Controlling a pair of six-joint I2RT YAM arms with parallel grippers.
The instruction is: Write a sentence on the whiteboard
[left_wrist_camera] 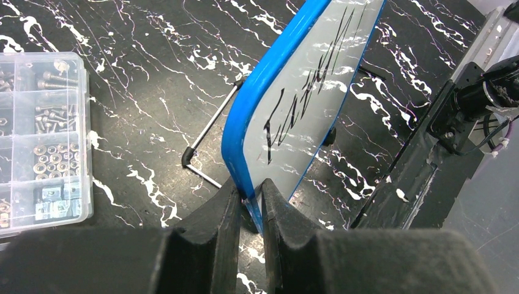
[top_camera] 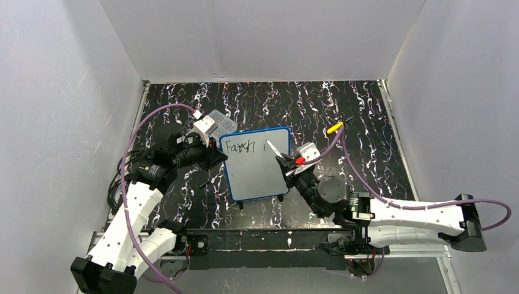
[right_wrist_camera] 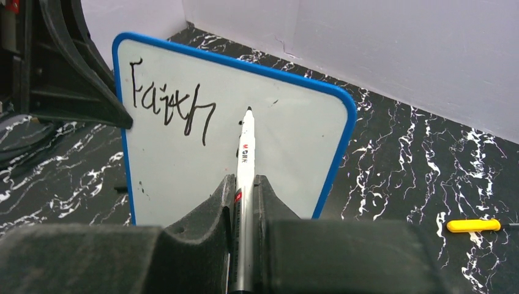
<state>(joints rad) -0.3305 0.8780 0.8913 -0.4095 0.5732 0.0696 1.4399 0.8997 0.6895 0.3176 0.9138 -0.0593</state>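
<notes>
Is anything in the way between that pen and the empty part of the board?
Nothing visible. The marker held in the right fingers points straight at bare whiteboard, just beside the written word.

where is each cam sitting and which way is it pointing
Top external: above and behind the bases, looking down on the table; both arms and the whiteboard show.
Left wrist: on the left arm, looking along the left gripper, shut on the whiteboard's blue edge; compartment box nearby.
Right wrist: on the right arm, facing the board's front past the right gripper, shut on the marker.
Shared: all three show the written word.
</notes>
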